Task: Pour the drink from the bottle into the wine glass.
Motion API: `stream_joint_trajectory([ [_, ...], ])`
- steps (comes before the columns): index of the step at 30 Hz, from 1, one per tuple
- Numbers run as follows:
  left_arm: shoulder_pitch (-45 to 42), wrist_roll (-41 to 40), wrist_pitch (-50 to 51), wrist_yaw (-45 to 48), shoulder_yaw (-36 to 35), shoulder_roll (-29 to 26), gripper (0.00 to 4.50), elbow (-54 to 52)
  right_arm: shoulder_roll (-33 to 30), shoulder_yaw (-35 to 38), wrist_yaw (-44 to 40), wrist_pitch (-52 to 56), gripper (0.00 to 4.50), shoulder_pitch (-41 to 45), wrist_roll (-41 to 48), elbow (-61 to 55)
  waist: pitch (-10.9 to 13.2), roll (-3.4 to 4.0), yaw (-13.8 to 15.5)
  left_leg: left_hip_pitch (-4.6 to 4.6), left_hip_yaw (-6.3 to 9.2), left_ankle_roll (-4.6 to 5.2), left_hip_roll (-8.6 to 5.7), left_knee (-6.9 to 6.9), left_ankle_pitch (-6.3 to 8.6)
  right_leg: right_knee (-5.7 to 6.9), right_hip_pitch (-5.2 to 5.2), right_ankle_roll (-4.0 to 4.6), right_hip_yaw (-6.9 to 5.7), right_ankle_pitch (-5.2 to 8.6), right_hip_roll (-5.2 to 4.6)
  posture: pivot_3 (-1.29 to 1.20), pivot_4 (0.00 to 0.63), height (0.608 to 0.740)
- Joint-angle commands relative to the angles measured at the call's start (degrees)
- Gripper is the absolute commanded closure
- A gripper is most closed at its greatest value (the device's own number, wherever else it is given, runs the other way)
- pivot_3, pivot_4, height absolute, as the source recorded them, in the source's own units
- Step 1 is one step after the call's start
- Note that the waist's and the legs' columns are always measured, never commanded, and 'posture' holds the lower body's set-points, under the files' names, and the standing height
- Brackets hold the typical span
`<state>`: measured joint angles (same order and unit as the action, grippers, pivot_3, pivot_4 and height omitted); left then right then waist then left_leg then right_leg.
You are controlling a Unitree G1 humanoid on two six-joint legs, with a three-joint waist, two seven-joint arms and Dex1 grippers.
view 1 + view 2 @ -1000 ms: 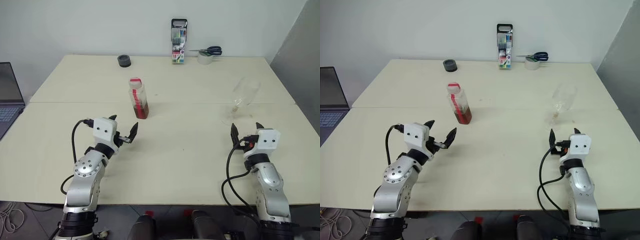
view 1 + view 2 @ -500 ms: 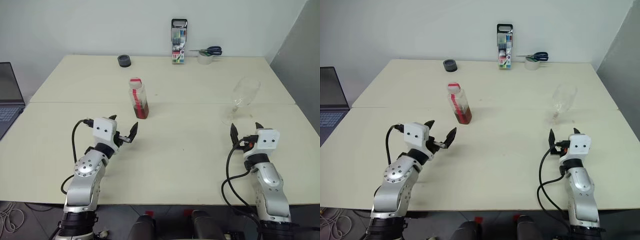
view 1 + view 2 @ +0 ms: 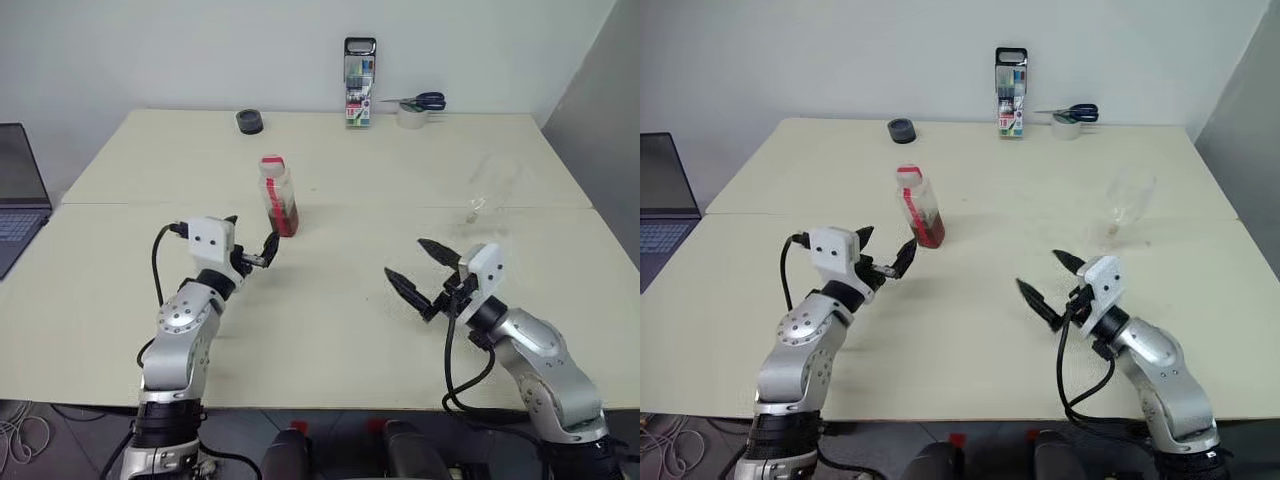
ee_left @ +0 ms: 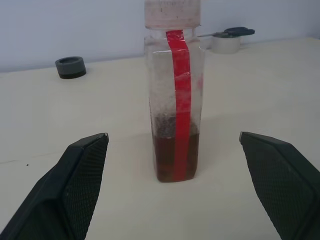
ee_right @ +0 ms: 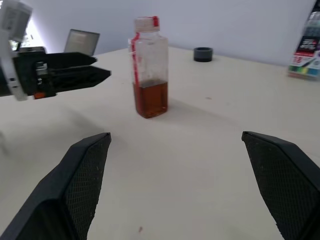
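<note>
bottle (image 3: pixel 277 196) mid-table | left hand (image 3: pixel 250 246) open, near | surroundings bare

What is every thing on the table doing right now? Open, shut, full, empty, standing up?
bottle: standing upright, cap on, free of both grippers.
drink: fills only the bottom part of the bottle.
wine glass: standing, empty.
left gripper: open, just short of the bottle.
right gripper: open, holding nothing.
marker case: standing upright.
scissors: lying on the tape roll.
laptop: open.
</note>
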<state>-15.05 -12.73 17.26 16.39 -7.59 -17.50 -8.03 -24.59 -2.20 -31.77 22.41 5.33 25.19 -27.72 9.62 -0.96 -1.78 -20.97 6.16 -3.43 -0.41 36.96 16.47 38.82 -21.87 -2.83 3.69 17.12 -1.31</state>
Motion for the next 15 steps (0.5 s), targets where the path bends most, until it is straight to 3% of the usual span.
stream_joint_trajectory([
  [1, -2.46, 0.49, 1.33, -1.25, 0.42, 0.54, 0.01, 0.35, -1.86, -0.28, -2.28, 3.64, 0.00, 1.67, 2.98, -3.52, 0.04, -0.07, 0.04, 0.00, 0.00, 0.00, -0.01, 0.00, 0.00, 0.00, 0.00, 0.00, -0.01, 0.00, -0.01, 0.00, 0.150, 0.740],
  [15, -12.14, 2.27, 4.23, -3.80, 1.32, 1.29, 0.01, 8.23, -3.25, -1.27, -4.34, 3.22, 0.00, 5.34, 1.49, -1.18, 0.18, -0.30, 0.11, -0.06, 0.01, -0.02, 0.00, 0.00, -0.01, -0.02, -0.04, 0.00, -0.08, 0.00, -0.01, 0.00, 0.150, 0.740],
])
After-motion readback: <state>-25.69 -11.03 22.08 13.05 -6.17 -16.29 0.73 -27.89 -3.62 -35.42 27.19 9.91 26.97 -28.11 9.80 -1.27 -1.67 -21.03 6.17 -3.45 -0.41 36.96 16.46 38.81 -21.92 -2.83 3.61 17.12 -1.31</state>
